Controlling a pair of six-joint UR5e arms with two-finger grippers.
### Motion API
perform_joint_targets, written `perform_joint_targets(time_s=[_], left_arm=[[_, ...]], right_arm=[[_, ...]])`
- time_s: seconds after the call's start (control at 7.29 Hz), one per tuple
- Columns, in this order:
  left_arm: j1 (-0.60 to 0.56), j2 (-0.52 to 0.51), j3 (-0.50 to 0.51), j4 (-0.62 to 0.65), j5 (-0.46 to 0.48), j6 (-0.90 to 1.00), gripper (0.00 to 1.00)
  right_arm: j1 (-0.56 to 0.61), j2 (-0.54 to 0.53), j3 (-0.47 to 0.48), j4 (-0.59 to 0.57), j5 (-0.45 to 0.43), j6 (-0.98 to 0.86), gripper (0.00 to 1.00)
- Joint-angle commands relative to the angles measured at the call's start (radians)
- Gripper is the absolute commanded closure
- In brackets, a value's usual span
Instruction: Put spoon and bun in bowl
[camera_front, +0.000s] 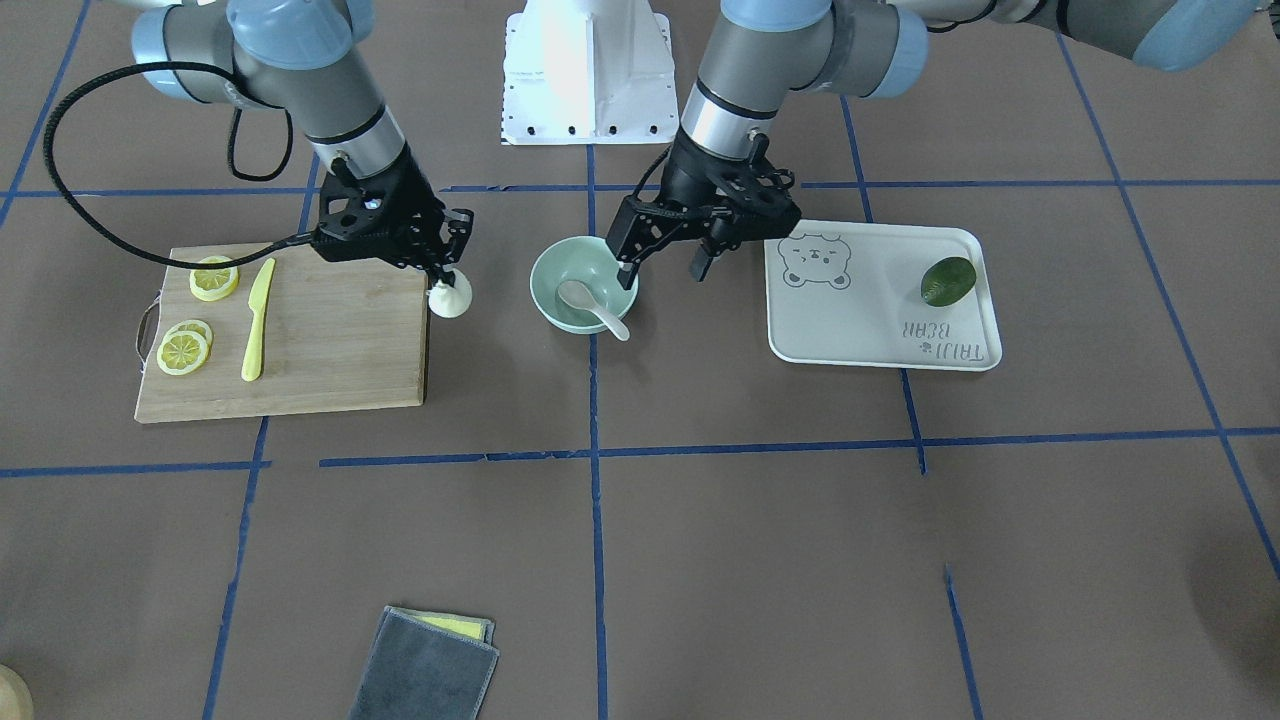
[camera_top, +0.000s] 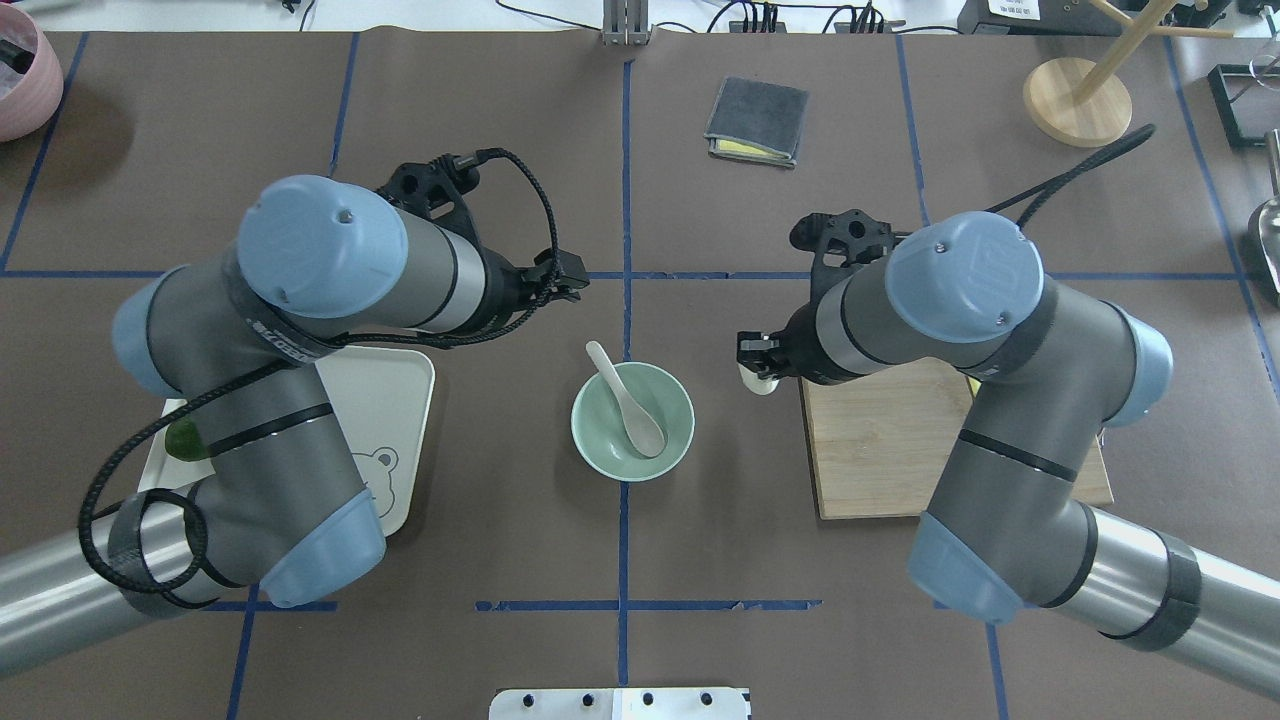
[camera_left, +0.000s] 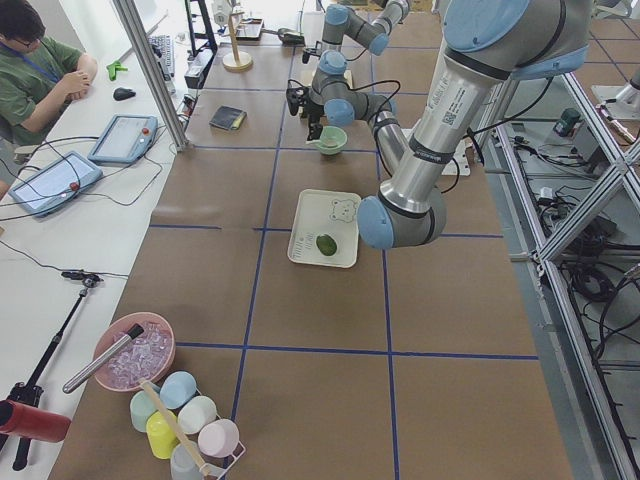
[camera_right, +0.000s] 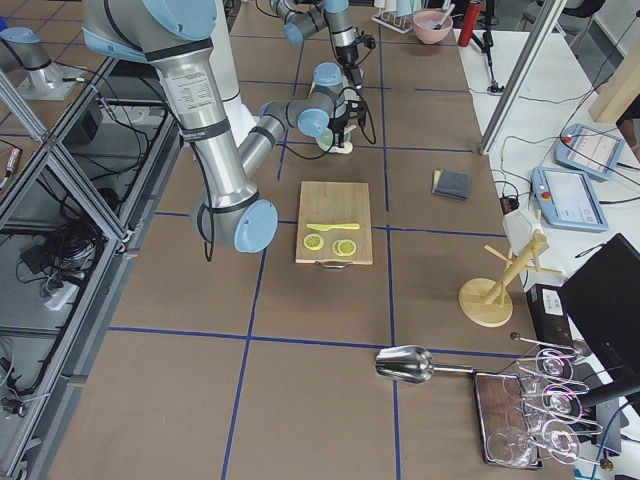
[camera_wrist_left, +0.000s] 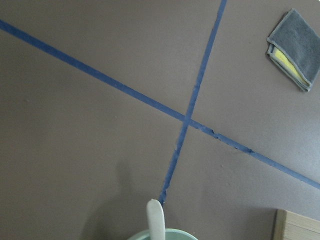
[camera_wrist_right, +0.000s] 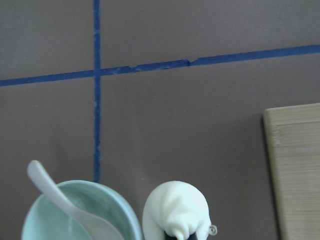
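The pale green bowl (camera_front: 548, 272) stands at the table's middle. The off-white spoon (camera_front: 595, 306) lies in it, scoop inside and handle over the rim; both also show in the overhead view, bowl (camera_top: 600, 450) and spoon (camera_top: 631, 401). My left gripper (camera_front: 662, 268) is open and empty, high over the table between the bowl and the tray. My right gripper (camera_front: 445, 282) is shut on the peak of the white bun (camera_front: 451, 298) and holds it just off the cutting board's edge, beside the bowl. In the right wrist view the bun (camera_wrist_right: 176, 206) is right next to the bowl (camera_wrist_right: 37, 220).
A wooden cutting board (camera_front: 330, 340) holds lemon slices (camera_front: 214, 278) and a yellow knife (camera_front: 258, 320). A white tray (camera_front: 860, 320) holds a dark green fruit (camera_front: 947, 280). A folded grey cloth (camera_front: 425, 665) lies near the operators' edge.
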Motion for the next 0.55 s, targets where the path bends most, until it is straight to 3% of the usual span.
perform_joint_targets(time_s=[0.0,0.14,0.27,0.41], left_arm=[[-0.076,0.114,-0.066,0.027,-0.008,0.202,0.0],[-0.104,0.146,-0.067,0.028,-0.008,0.265,0.0],[-0.16,0.175,-0.077,0.029,-0.037,0.354,0.0],[-0.244,0.206,-0.078,0.029,-0.097,0.458,0.0]], right_arm=[[-0.048,0.147,-0.106,0.002,-0.02,0.054,0.99],[-0.074,0.176,-0.134,0.002,-0.058,0.054,0.98],[-0.09,0.18,-0.142,0.002,-0.063,0.057,0.87],[-0.102,0.178,-0.142,0.0,-0.063,0.063,0.07]])
